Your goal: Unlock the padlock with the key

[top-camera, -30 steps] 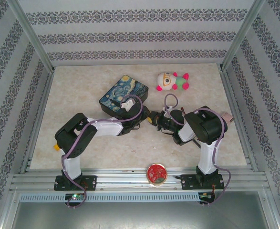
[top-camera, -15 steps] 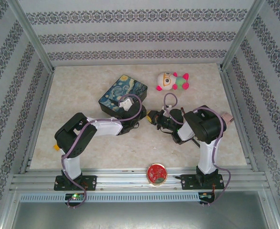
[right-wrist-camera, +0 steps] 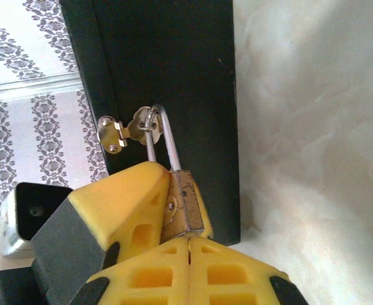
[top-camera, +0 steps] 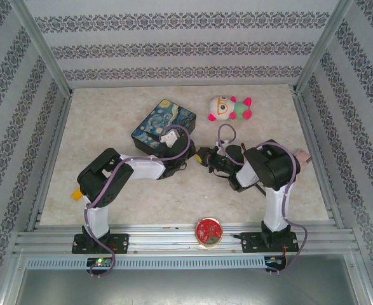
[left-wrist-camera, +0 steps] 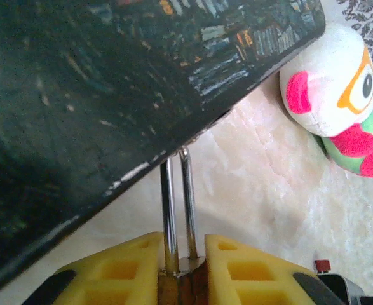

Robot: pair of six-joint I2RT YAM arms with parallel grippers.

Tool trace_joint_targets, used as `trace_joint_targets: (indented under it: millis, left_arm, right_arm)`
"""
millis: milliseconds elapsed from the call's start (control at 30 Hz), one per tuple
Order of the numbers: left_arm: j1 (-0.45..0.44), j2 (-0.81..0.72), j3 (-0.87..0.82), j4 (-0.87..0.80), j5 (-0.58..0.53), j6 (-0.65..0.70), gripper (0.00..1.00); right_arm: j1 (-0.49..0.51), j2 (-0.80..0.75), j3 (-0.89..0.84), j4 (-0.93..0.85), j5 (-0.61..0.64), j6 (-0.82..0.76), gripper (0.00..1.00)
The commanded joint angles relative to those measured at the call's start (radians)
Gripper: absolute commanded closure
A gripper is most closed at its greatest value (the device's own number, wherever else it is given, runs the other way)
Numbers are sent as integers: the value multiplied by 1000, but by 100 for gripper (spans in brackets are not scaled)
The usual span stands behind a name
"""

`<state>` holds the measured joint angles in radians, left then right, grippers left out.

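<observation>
Pads of the left gripper [left-wrist-camera: 183, 244] pinch the padlock [left-wrist-camera: 178, 289] by its brass body, its shackle [left-wrist-camera: 187, 203] hooked through the painted tin [left-wrist-camera: 78, 95] hasp. We see the right gripper [right-wrist-camera: 189, 248] fully closed at the padlock's base. Since 1 second ago, the left elbow has shifted slightly right.

Dull brass padlock [right-wrist-camera: 187, 204], glossy steel shackle [left-wrist-camera: 188, 203], seemingly matt painted box [left-wrist-camera: 97, 89].

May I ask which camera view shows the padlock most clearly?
The right wrist view: it shows the padlock plainly, brass body and shackle hooked through the hasp of the tin. The left wrist view gives the shackle and just the body's top between the fingers of the left gripper. From above it is too small to make out.
</observation>
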<state>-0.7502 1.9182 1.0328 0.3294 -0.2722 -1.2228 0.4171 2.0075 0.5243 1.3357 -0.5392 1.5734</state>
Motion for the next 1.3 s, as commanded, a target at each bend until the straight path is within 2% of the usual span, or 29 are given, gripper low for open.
trace_joint_targets:
  millis: [0,167,233,333,433,633,800,867,933,1033,1133,1267]
  left_arm:
    - [11,1,-2,38,18,-1,85]
    - [11,-20,-13,36,29,-3,100]
    - [9,-25,-13,32,44,-18,100]
    - [1,-37,-8,32,60,-34,100]
    - [-13,-56,9,-5,62,-43,100]
    - [-20,-84,8,-74,87,-124,100]
    - [-26,-122,17,-164,129,-125,100]
    - [-28,-142,18,-207,152,-126,100]
    - [-28,-161,11,-247,169,-131,100]
    - [-28,-179,-12,-263,195,-153,100]
    - [-28,-182,-38,-248,232,-185,100]
    - [-28,-182,-69,-224,268,-216,100]
  right_arm:
    - [13,11,26,51,18,7,100]
    - [9,-10,20,50,14,-27,99]
    - [8,-23,10,49,12,-54,87]
    - [3,-43,-21,46,17,-104,74]
    - [-4,-64,-74,32,24,-161,68]
    - [-21,-195,-196,-80,42,-338,64]
    - [-15,-431,-250,-362,64,-561,65]
    - [4,-564,-236,-591,108,-686,65]
    - [63,-723,-188,-925,241,-870,66]
    - [171,-873,-90,-1240,466,-1092,66]
    - [208,-927,-55,-1334,513,-1219,63]
    - [287,-915,-31,-1356,603,-1319,63]
